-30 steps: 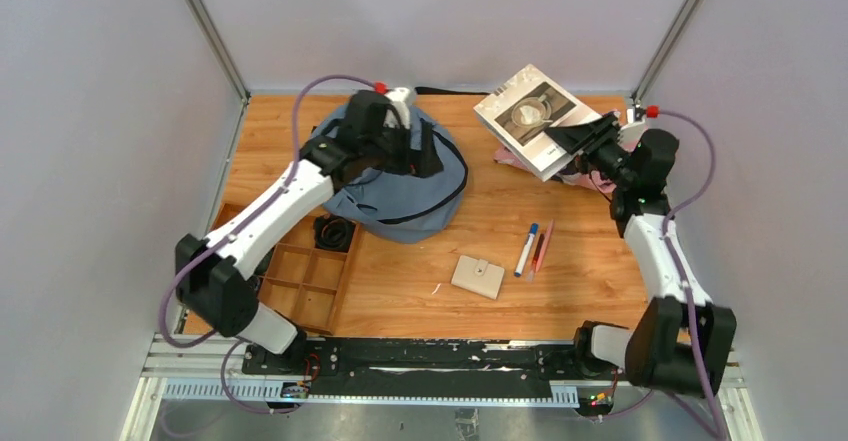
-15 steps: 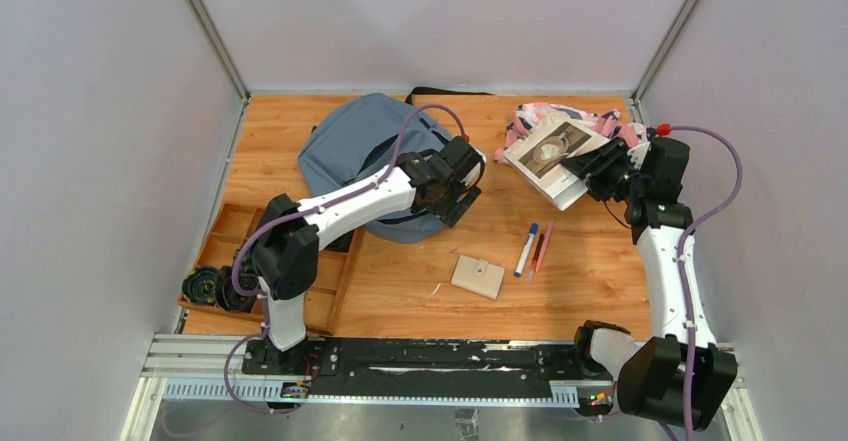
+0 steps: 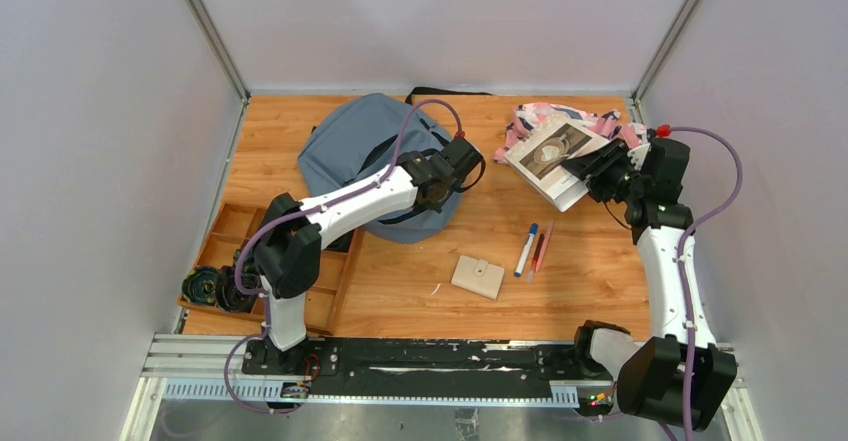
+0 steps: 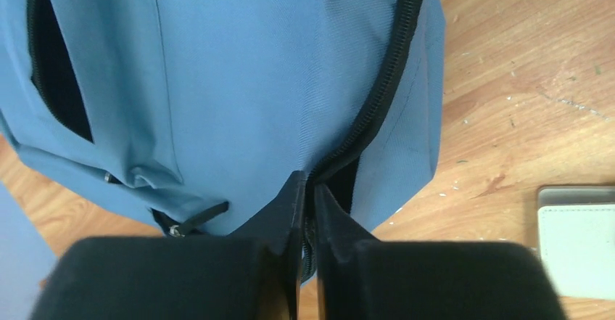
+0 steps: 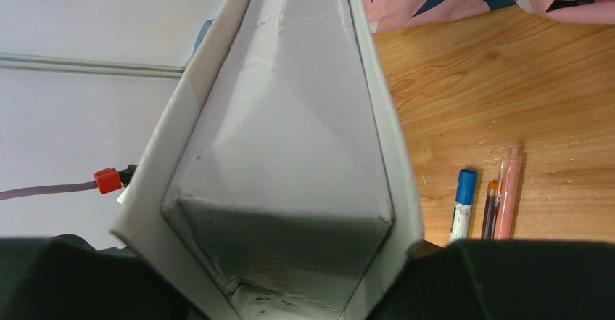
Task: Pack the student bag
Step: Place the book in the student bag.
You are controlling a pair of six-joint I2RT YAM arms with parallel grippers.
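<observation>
Having come down to the student bag (image 3: 340, 146), left gripper (image 4: 306, 182) pinches its zipper (image 4: 384, 80), so pull along the seam; right gripper (image 3: 593, 173) clasps a book (image 3: 550, 151).

Count on the counter (image 3: 590, 281):

- 1 student bag (image 3: 350, 146), blue-grey.
- 1 book (image 3: 553, 153) w/ photo on cover.
- 1 patterned cloth (image 3: 540, 116), pink/white/navy.
- 1 beige wallet (image 3: 477, 277) w/ tab.
- Writing stuff, 3 total: 1 blue-capped marker (image 5: 463, 204), 1 pink pen (image 5: 509, 189), 1 thin dark pen (image 5: 491, 210) w/ orange end.
- 1 wooden divider tray (image 3: 325, 286), several compartments.
- Approx 2 dark round items (image 3: 200, 286) at its left end; can't tell what they are.
- Robot: 2 arms, 2 claws, i.e. left claw (image 4: 306, 182) and right claw (image 3: 585, 171).
</observation>
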